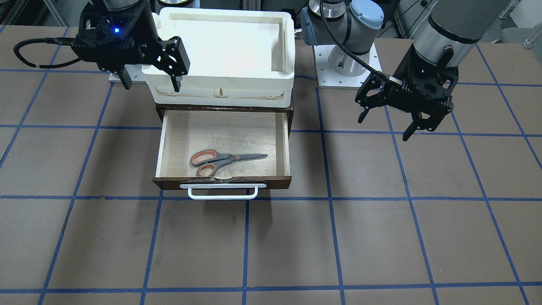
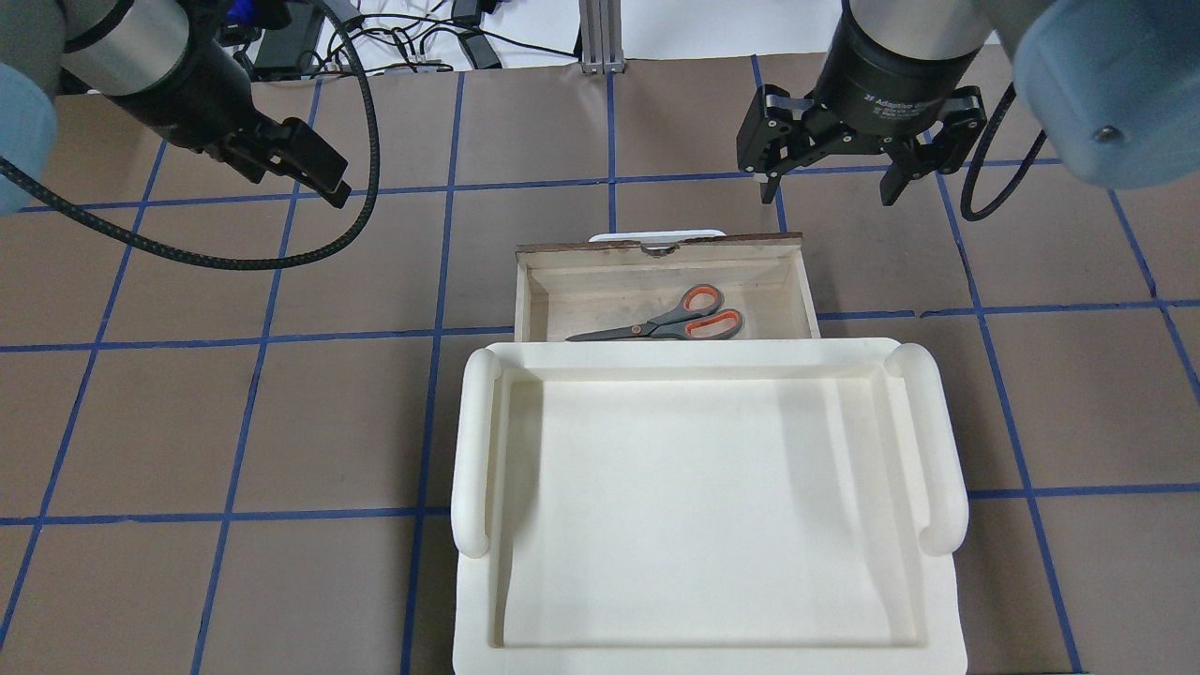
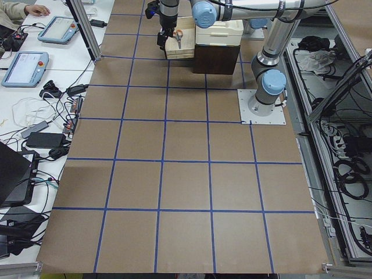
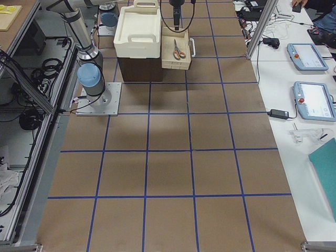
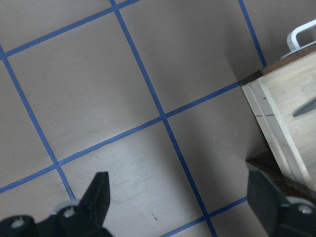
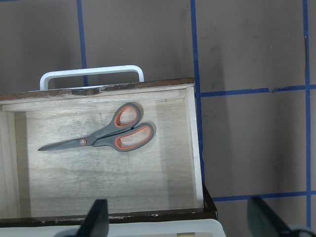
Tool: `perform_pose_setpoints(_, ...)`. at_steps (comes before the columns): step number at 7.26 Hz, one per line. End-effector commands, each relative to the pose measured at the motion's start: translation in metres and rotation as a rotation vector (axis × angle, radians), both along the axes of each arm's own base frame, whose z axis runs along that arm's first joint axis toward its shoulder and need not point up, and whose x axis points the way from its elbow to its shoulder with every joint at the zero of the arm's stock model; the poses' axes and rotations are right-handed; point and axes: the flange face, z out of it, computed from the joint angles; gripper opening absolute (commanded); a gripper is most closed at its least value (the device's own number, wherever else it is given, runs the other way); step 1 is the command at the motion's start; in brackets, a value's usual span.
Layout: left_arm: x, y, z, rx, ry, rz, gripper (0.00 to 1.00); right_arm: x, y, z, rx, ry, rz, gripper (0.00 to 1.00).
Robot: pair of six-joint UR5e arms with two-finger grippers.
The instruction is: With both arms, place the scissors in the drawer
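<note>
The scissors, grey handles lined orange, lie flat inside the open drawer, blades pointing to the robot's left. They also show in the overhead view and the right wrist view. My right gripper is open and empty, hovering high above the drawer's right side. My left gripper is open and empty, above bare table well to the drawer's left. In the left wrist view its fingertips are spread wide, with the drawer's corner at the right edge.
A white plastic tray sits on top of the dark cabinet, behind the pulled-out drawer. The drawer's white bar handle sticks out toward the operators' side. The brown table has a blue tape grid.
</note>
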Motion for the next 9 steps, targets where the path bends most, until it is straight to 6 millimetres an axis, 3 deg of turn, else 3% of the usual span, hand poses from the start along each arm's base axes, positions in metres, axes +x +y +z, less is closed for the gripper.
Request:
perform_pose_setpoints(1, -0.0003, -0.0009, -0.0025, 0.008, 0.004, 0.020, 1.00, 0.0000, 0.0000, 0.0000, 0.000, 0.000, 0.000, 1.00)
perform_pose_setpoints(9, -0.0024, -0.0026, -0.0018, 0.004, 0.014, 0.039, 1.00, 0.0000, 0.0003, 0.0017, -0.005, -0.001, 0.000, 1.00)
